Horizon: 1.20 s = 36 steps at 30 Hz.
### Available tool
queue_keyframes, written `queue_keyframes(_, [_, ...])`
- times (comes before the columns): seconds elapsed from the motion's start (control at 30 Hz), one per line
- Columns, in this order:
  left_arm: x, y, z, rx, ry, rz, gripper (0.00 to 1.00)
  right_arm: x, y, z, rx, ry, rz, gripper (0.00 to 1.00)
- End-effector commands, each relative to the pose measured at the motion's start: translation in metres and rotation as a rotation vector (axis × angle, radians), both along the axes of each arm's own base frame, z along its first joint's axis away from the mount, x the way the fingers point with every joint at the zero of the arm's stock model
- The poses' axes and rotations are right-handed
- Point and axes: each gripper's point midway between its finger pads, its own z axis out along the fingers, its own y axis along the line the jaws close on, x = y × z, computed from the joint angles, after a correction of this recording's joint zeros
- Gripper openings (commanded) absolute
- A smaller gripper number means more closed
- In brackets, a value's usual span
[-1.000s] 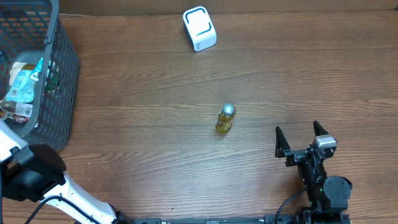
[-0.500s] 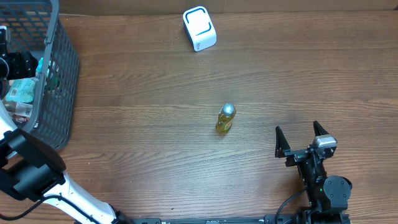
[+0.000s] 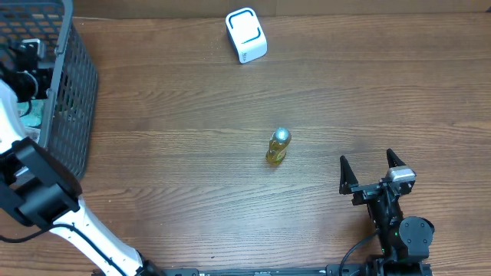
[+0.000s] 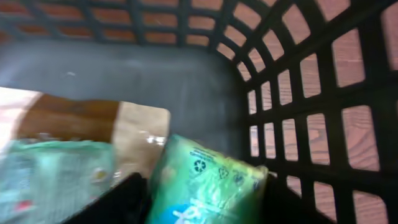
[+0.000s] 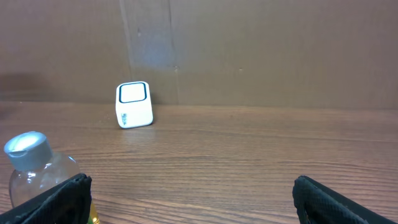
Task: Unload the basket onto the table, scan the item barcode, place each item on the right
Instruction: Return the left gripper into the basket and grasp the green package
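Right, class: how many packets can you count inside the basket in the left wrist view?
3. A green packet with a recycling mark lies in front, a pale green one to its left, a brown-and-tan one behind them. More may be hidden below.

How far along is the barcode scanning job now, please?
Nothing looks done yet. In hand: the left gripper is down in the basket with a green packet between its jaws; grip unclear. Left: lift it out and show its barcode to the white scanner. The right gripper sits open.
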Motion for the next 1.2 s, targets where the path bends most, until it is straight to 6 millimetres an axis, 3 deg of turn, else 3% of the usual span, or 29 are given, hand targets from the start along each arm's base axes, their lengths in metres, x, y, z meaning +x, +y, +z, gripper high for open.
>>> queue_keyframes(0.0, [0.001,-0.009,0.006,-0.015,-0.014,-0.028,0.45,0.0,-0.002,-0.001,-0.004,-0.006,-0.01,1.0])
queue_keyframes(0.13, [-0.004,-0.008,0.014,-0.022,-0.004,-0.015,0.42,0.0,-0.002,-0.001,-0.004,-0.006,-0.01,1.0])
queue_keyframes(0.37, [-0.016,-0.012,0.011,-0.046,0.053,0.012,0.4,0.0,-0.002,-0.001,-0.004,-0.006,-0.01,1.0])
queue_keyframes(0.7, [-0.022,-0.008,0.062,0.024,-0.01,0.046,0.4,0.0,-0.002,-0.001,-0.004,-0.006,-0.01,1.0])
queue_keyframes(1.17, [-0.041,-0.012,0.044,0.003,0.102,0.069,0.43,0.0,-0.002,-0.001,-0.004,-0.006,-0.01,1.0])
